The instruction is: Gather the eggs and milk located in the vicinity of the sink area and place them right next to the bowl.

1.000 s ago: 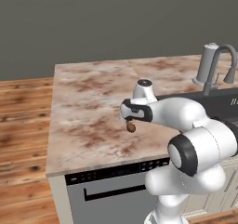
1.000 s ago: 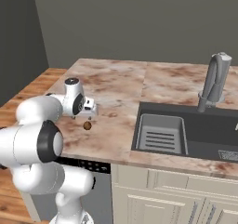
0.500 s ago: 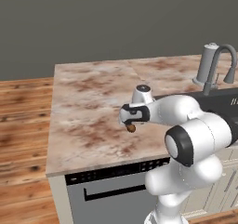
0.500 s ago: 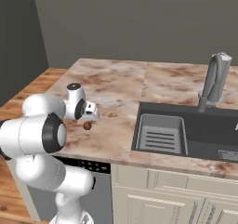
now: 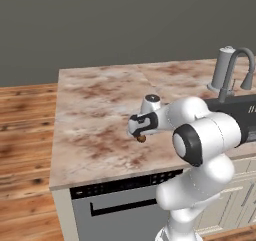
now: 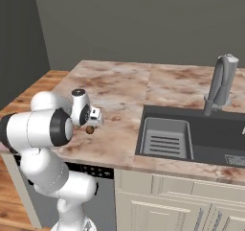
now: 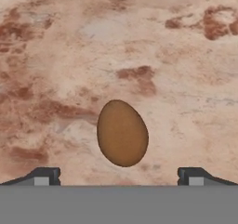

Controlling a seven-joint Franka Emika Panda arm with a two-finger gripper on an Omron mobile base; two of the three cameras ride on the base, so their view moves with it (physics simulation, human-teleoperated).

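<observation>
One brown egg (image 7: 122, 133) lies on the marbled counter (image 5: 95, 110), a little back from its front edge. My gripper (image 7: 118, 177) hangs straight over the egg with its jaws open, one dark fingertip (image 7: 44, 176) on each side and neither touching it. In the base views the egg (image 5: 141, 138) (image 6: 89, 129) peeks out just beneath the hand (image 5: 142, 125) (image 6: 91, 116). The dark sink (image 6: 191, 141) lies to the right, with its grey faucet (image 6: 221, 84) behind it. The milk and the bowl are out of view.
A grey cylinder with a white cap (image 5: 222, 67) stands by the faucet (image 5: 239, 65). A dish rack insert (image 6: 166, 138) sits in the sink's left half. A dishwasher front (image 5: 125, 200) is below the counter edge. Wooden floor (image 5: 25, 135) lies to the left.
The hand has sunk a little toward the egg and the arm's elbow has shifted. The egg has stayed in place and the jaws have stayed open.
</observation>
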